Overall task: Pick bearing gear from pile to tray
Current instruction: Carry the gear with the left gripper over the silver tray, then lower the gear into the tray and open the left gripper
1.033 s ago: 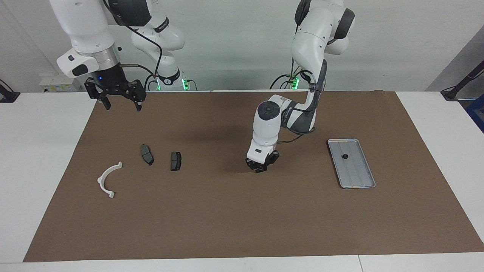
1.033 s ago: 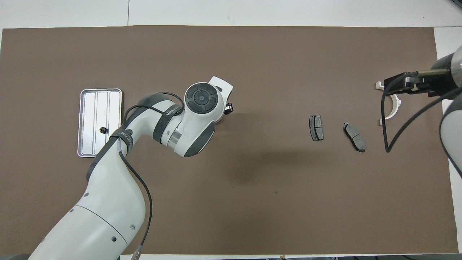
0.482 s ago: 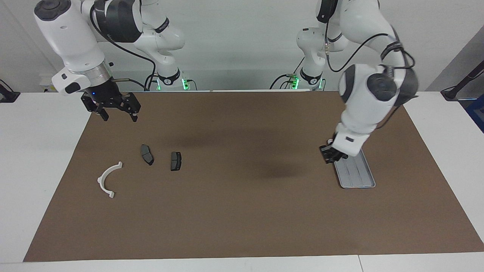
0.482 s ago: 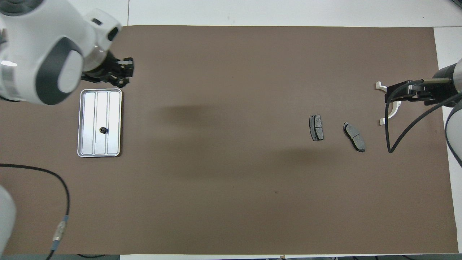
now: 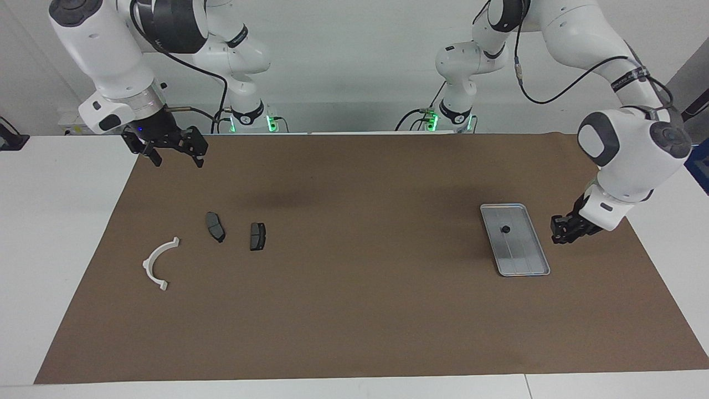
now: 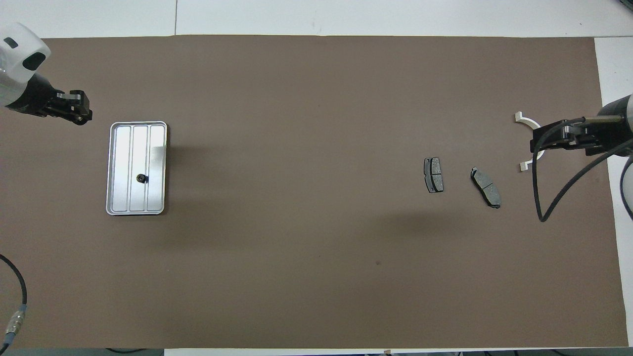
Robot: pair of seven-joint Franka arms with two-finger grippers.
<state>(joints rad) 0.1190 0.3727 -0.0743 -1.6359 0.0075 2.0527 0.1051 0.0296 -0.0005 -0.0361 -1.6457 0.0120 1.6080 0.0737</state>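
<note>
Our left gripper [image 5: 565, 233] hangs well above the brown mat [image 5: 354, 310] beside the tray [image 5: 532, 266], out toward the mat's edge at the left arm's end. Its jaws are nearly closed; whether they pinch anything, we cannot tell. One small black gear [image 5: 505, 229] already sits in the tray, whose long axis runs away from the robots. The tray lies from these jaws toward the table's middle, and the left arm is much the nearer. Our right gripper [image 5: 171, 155] waits with jaws spread over the mat's edge near the brake pads [image 5: 237, 231] and white bracket [image 5: 159, 263]. We read no writing.
</note>
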